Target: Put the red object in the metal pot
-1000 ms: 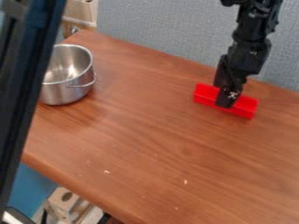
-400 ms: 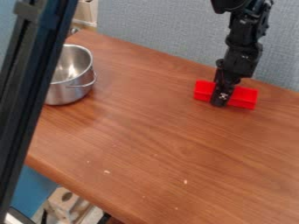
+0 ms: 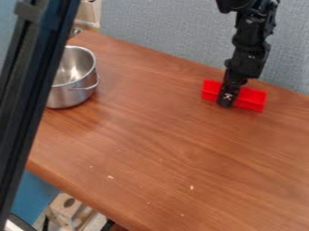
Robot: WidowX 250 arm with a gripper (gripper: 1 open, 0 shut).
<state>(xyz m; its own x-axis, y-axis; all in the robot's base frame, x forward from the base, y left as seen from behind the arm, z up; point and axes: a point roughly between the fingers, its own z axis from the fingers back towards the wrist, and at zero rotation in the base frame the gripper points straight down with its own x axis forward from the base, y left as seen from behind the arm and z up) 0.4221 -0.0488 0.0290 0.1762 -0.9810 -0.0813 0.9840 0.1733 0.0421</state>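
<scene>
Since the earlier frame the pincer (image 3: 229,97) has closed; at right, it clamps the red object (image 3: 236,95) on the bench (image 3: 133,135), metal pot (image 3: 68,76) far left.

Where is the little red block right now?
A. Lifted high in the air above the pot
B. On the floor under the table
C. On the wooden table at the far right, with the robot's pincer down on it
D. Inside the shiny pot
C: the red block lies on the wooden table with the pincer closed on its middle, far from the metal pot at the left.
</scene>
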